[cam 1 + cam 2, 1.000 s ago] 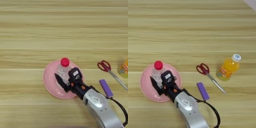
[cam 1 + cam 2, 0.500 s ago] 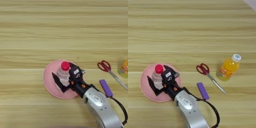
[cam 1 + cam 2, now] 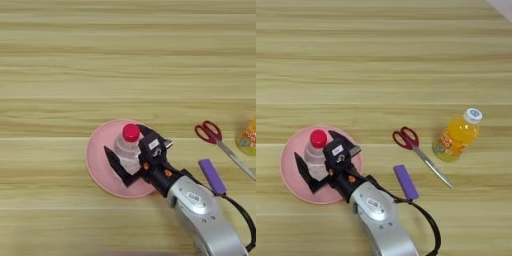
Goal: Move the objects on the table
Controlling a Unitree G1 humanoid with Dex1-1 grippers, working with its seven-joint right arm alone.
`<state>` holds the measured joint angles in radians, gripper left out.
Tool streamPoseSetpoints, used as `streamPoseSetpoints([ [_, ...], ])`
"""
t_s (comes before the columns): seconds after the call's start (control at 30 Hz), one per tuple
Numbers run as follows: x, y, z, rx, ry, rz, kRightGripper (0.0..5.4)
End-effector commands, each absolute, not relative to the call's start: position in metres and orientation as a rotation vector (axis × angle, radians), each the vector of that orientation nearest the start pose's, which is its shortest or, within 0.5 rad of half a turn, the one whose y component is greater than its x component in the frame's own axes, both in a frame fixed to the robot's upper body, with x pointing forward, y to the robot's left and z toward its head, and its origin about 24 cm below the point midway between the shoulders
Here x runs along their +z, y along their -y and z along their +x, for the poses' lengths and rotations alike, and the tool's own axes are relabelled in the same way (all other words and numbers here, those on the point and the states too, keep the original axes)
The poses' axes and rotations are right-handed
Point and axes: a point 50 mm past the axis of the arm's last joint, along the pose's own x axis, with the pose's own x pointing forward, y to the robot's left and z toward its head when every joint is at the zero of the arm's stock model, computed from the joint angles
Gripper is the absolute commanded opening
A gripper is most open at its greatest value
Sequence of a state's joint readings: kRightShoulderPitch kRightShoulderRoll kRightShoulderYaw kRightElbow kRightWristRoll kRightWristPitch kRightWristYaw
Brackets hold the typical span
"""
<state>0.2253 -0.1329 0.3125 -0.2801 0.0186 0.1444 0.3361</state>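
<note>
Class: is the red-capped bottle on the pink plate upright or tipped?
Upright: the bottle stands on the pink plate, red cap on top.

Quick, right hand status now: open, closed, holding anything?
Right hand: fingers spread around the clear bottle standing on the pink plate; they are open and do not grip it.

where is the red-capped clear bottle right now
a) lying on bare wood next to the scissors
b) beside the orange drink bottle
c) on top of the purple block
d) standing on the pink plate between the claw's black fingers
d: the clear bottle stands upright on the pink plate, with the claw placed around it, one black finger on each side, well left of the scissors and the purple block.
</note>
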Motion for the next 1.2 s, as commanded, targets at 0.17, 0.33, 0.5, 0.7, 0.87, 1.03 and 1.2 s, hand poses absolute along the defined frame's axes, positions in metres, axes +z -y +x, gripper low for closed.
streamPoseSetpoints([
  [0.17,0.063,0.092,0.194,0.610,-0.011,-0.051,5.39],
  [0.33,0.065,0.094,0.191,0.611,-0.014,-0.054,5.39],
  [0.5,0.062,0.097,0.183,0.614,-0.040,-0.059,5.39],
  [0.7,0.063,0.103,0.174,0.612,-0.056,-0.068,5.39],
  [0.87,0.064,0.109,0.169,0.599,-0.069,-0.075,5.39],
  [1.03,0.067,0.114,0.164,0.592,-0.072,-0.080,5.39],
  [1.2,0.069,0.123,0.156,0.579,-0.094,-0.097,5.39],
])
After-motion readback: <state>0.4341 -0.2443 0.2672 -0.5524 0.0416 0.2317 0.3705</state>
